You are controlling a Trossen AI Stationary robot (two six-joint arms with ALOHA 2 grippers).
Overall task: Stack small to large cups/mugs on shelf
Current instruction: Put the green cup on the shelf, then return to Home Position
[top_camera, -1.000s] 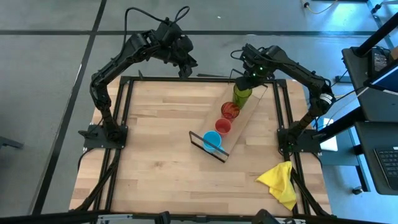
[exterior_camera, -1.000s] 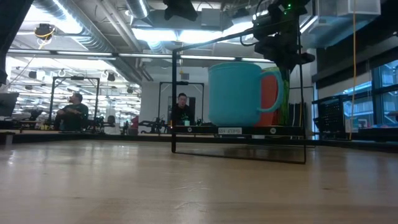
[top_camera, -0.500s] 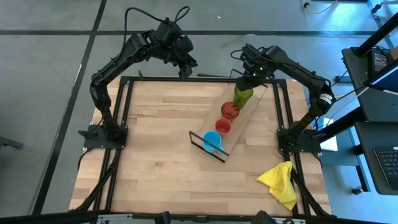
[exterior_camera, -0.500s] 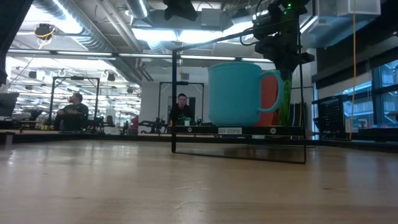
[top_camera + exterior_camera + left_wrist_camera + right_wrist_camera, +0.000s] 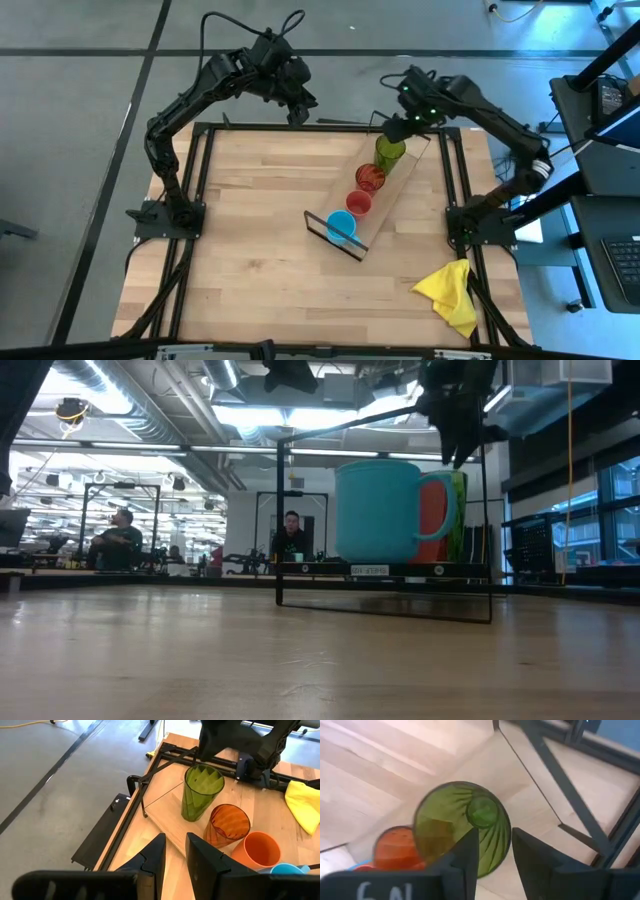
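Observation:
The shelf (image 5: 404, 172) lies slantwise on the table's far right part. In a row on it stand a light-blue mug (image 5: 340, 226), a red-orange cup (image 5: 358, 204), an orange translucent tumbler (image 5: 370, 178) and a green tumbler (image 5: 389, 152), all upright on their bases. My right gripper (image 5: 399, 124) is open and empty just above and beyond the green tumbler (image 5: 455, 825), apart from it. My left gripper (image 5: 298, 106) is open and empty over the table's far edge, left of the shelf. The left wrist view shows the tumblers (image 5: 200, 792) from the left side.
A yellow cloth (image 5: 450, 295) lies at the table's near right corner. The shelf's black wire frame (image 5: 318, 226) stands up at its ends. Bare tabletop (image 5: 240, 220) spreads left of the shelf. People sit in the room behind the table (image 5: 292, 532).
My right gripper has gone up, away from the green tumbler's rim, and its arm has swung a little toward the table's right edge. The green tumbler stays upright on the shelf's far end.

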